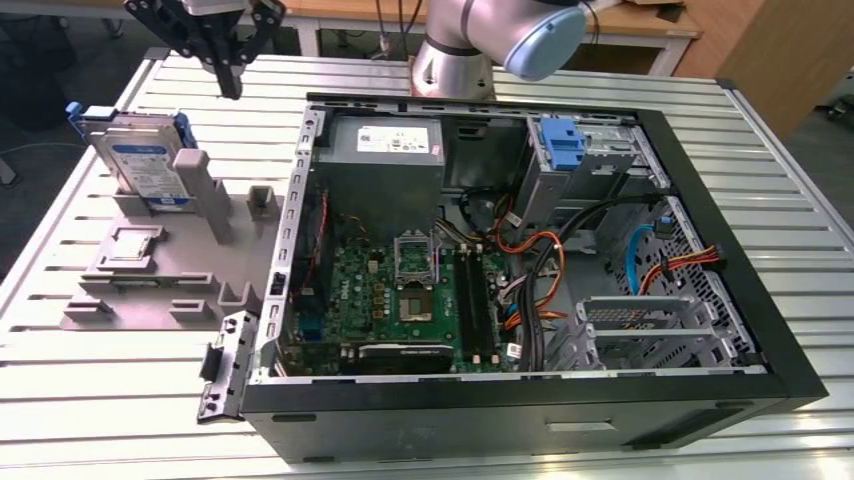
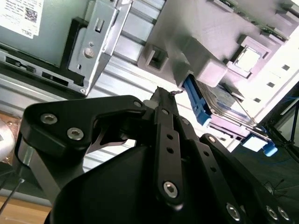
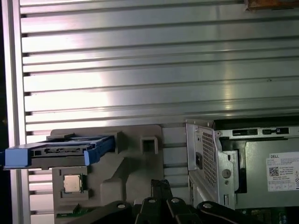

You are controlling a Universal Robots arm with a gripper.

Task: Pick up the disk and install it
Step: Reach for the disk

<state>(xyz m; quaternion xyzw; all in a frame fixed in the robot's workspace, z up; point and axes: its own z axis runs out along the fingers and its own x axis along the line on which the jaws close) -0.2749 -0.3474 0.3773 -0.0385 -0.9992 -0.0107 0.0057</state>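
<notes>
A: Where's the disk?
B: On edge in the grey holder on the table, beside the case. The end effector hangs near, fingers together, empty.
A: Handling?
B: Likely stiff, dense, shock-sensitive; pinch its flat faces.

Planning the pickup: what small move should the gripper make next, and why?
Probably open and shift the gripper toward the exterior view's left, over the disk: it hangs shut, empty, above and beside the disk standing upright in a grey holder.
</notes>
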